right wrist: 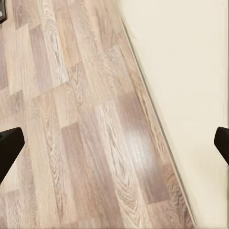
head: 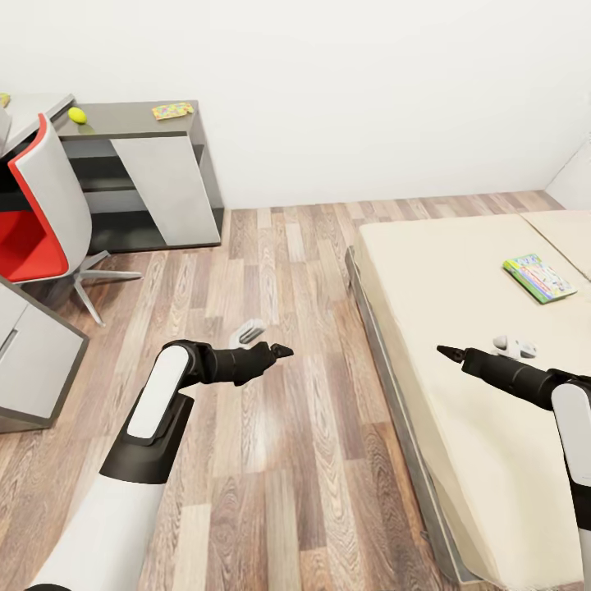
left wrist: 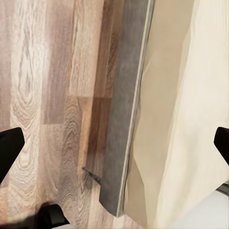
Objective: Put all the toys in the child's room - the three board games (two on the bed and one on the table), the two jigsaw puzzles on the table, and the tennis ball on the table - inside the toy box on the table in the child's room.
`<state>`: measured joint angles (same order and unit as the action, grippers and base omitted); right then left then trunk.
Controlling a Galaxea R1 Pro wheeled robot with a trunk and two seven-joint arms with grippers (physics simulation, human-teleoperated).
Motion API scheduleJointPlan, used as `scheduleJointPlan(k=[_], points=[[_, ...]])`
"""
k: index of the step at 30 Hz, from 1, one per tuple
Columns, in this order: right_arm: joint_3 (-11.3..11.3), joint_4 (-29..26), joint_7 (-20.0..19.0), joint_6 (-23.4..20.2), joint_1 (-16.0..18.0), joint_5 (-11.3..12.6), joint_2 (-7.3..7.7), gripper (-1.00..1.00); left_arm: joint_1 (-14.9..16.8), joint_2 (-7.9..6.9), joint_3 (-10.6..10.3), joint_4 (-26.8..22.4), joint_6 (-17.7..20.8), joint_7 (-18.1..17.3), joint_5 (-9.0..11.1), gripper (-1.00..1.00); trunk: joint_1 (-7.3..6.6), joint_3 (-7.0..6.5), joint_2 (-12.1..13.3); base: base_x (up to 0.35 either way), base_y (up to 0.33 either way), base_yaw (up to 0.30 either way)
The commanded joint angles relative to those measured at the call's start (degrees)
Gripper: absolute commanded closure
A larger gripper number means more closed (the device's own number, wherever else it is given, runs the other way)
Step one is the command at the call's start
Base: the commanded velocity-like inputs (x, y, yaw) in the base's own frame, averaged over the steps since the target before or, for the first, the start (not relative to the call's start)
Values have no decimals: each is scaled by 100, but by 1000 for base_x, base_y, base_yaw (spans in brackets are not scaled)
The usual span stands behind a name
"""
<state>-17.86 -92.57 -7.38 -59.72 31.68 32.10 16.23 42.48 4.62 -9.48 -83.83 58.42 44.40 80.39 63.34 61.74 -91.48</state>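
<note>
Room: white walls, wood-plank floor [head: 271,271]; child's room.
Left gripper [head: 281,350]: held above bare floor, between table and bed; empty; in the left wrist view fingertips [left wrist: 9,148] far apart at opposite edges, so spread wide.
Right gripper [head: 447,353]: held over the near edge of the bed; empty; in the right wrist view fingertips [right wrist: 9,145] likewise far apart, spread wide.
Bed [head: 460,328]: beige mattress in two sections, right side of head view; grey base strip along its floor-side edge, also seen in the left wrist view [left wrist: 124,119].
Board game [head: 538,277]: flat green-edged printed box, lying on the bed's near section, clear of the join, well apart from the right gripper.
Table [head: 131,123]: far left, dark grey wing against the wall, light grey top beside it.
Tennis ball [head: 76,115]: yellow-green, resting on the dark wing near its left end.
Jigsaw puzzle [head: 173,110]: multicoloured slab, flat on the dark wing near its right end, apart from the ball.
Chair [head: 41,213]: red seat, grey back with red edge, star base, drawn up to the table.
Cabinet [head: 33,353]: grey, at the near left edge.
Toy box: location cannot be told.
</note>
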Motion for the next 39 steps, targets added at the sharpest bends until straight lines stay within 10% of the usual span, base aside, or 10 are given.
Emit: scheduleJointPlan(k=[1, 39], points=[[-7, -1, -57, -28, 5, -55, -2, -100, 2, -9, 3, -4, 9, 60, 53, -100, 0, -6, -2, 0, 61, -120], [-1, -1, -44, -28, 5, -55, -6, -100, -11, -75, 8, -2, 11, 60, 56, -100, 0, -359, -2, 0, 22, -130]])
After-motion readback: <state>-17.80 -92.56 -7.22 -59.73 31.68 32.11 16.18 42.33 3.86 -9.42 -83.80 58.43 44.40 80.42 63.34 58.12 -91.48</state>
